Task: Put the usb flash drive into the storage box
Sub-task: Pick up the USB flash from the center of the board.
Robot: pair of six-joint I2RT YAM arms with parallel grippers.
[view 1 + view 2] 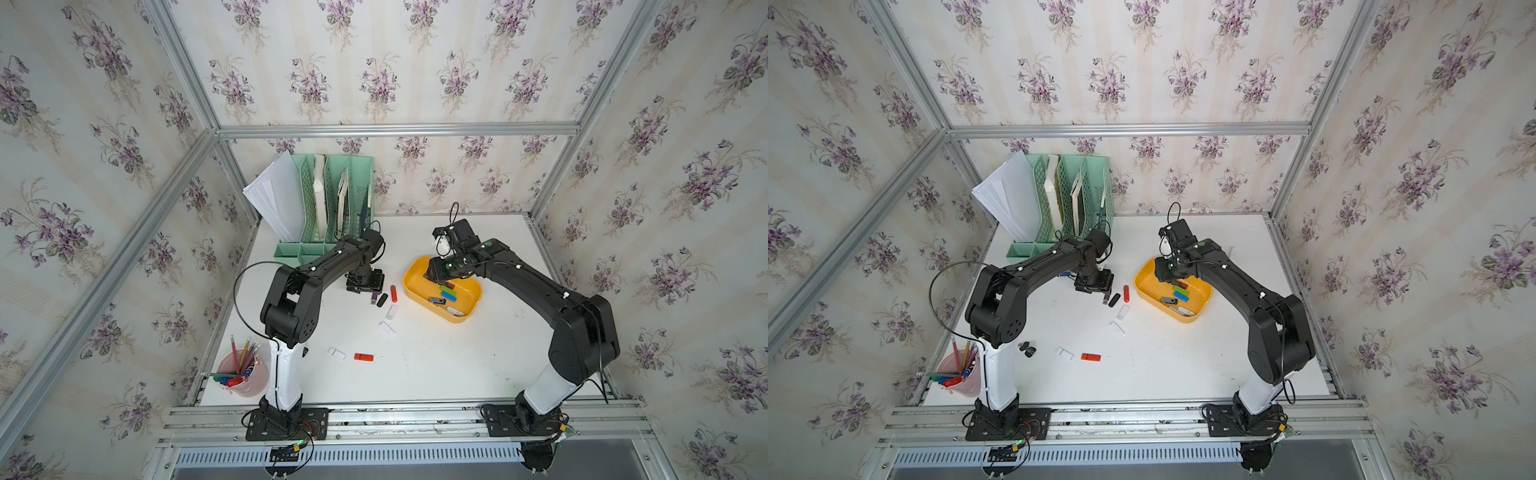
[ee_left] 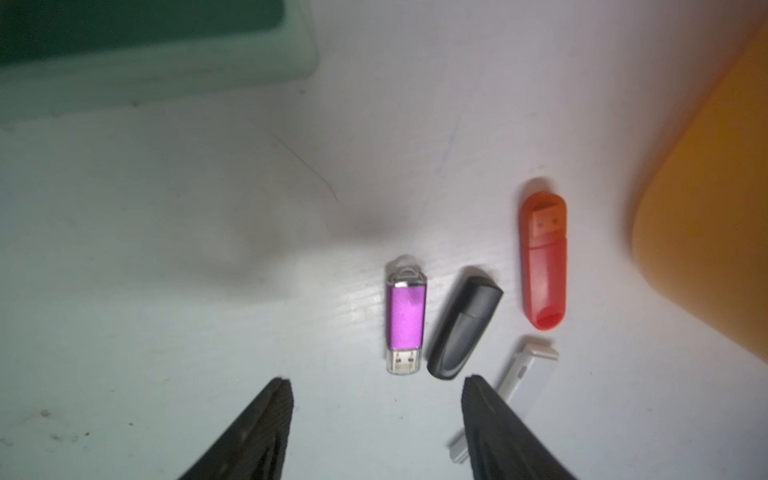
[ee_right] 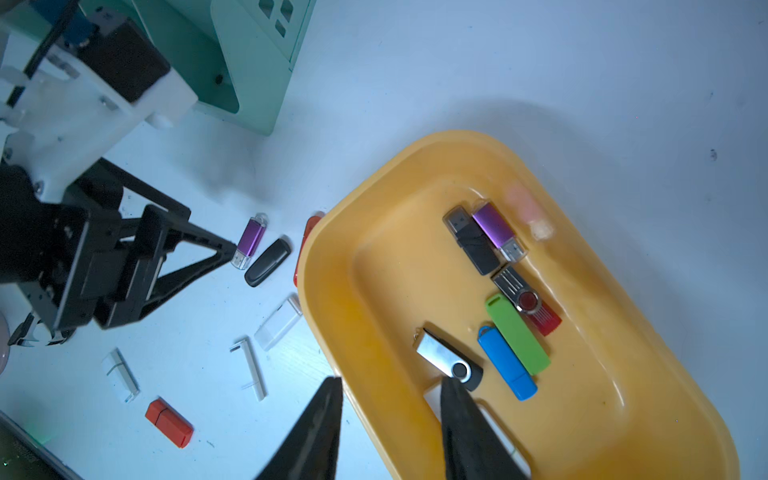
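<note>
The yellow-orange storage box (image 1: 470, 308) (image 1: 1200, 309) lies right of the table's centre and holds several usb flash drives, among them green (image 3: 517, 334), blue (image 3: 507, 363) and purple (image 3: 494, 226). A blurred pink drive (image 3: 528, 210) shows over the box floor. My right gripper (image 3: 392, 380) (image 1: 432, 276) hangs open above the box, nothing between its fingers. My left gripper (image 2: 376, 386) (image 1: 371, 291) is open low over the table. Just beyond its tips lie purple (image 2: 405, 316), black (image 2: 463, 328), red (image 2: 542, 257) and white (image 2: 523, 365) drives.
More drives lie loose: white ones (image 1: 386, 328) (image 1: 336, 353) and an orange-red one (image 1: 363, 356). A mint-green file organizer (image 1: 328, 199) with papers stands at the back left. A pink cup (image 1: 243, 376) of pencils sits at the front left corner.
</note>
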